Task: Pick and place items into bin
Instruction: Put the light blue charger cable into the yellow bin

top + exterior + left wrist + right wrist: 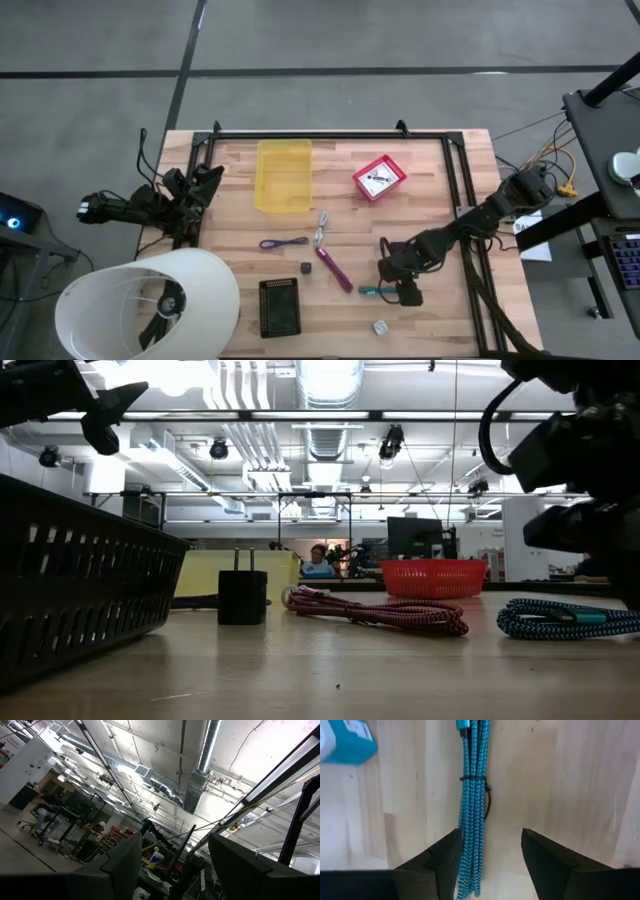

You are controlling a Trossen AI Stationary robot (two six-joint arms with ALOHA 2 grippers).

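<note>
Colours from my end: the table (420, 215) is pale blond wood planks with a black frame. There's a translucent yellow bin (284, 176) and a red basket (380, 178) with white stuff inside. The teal cable (472, 795) has a braided blue-and-dark weave and a black tie; the magenta cable (335, 269) looks red-and-dark braided in the low view. The cord loop (284, 243) is purple, and the slotted crate (279, 306) and small charger cube (242, 597) are black.

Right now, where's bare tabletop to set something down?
Free: the strip between the yellow bin and red basket, and the near-right corner past the small cube. Crowded: mid-table, around the purple cord, magenta cable and right pincer.
</note>
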